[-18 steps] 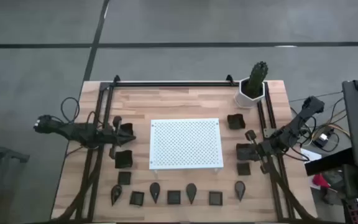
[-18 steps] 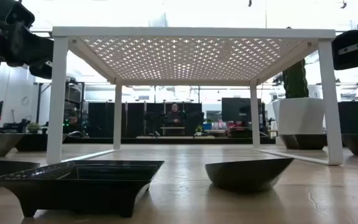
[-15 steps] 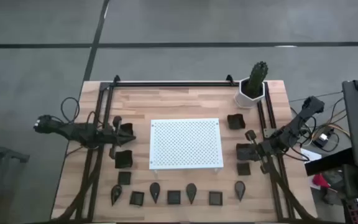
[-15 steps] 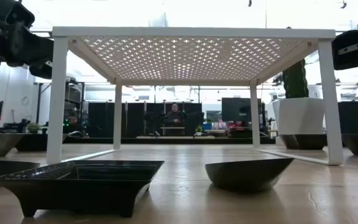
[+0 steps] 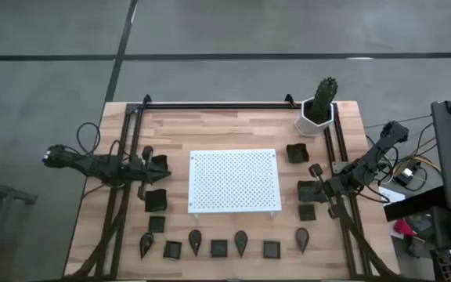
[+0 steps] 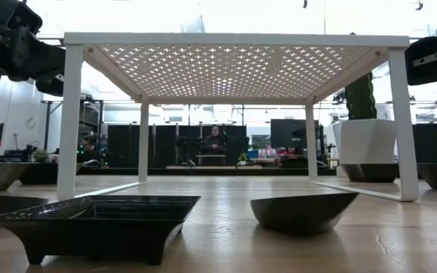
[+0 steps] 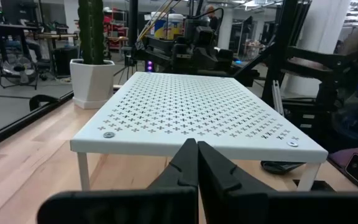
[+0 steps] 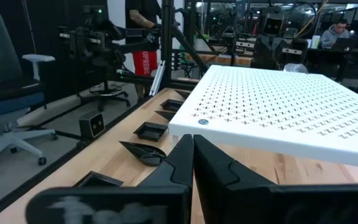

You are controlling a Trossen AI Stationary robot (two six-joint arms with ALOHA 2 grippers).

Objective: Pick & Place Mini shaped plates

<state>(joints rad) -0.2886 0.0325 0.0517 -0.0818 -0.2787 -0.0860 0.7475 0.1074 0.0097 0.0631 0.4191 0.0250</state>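
While both arms wait at table sides: left gripper (image 5: 163, 165) clenched, empty, fingers pointing at white perforated board (image 5: 234, 181). Mini shaped plates (image 5: 219, 247) in row along near edge, others beside each gripper. Right gripper (image 5: 302, 189) clenched, empty, just past board's opposite side; cactus pot (image 5: 318, 114) beyond it.

Beyond the left gripper (image 7: 197, 163), a dark plate (image 7: 283, 167) lies mostly hidden beneath the white board (image 7: 197, 112). The cactus (image 7: 91, 30) ahead is cut off by the frame edge. Near the right gripper (image 8: 192, 160), the closest square plate (image 8: 97, 180) is blocked by the wrist's blurred body.
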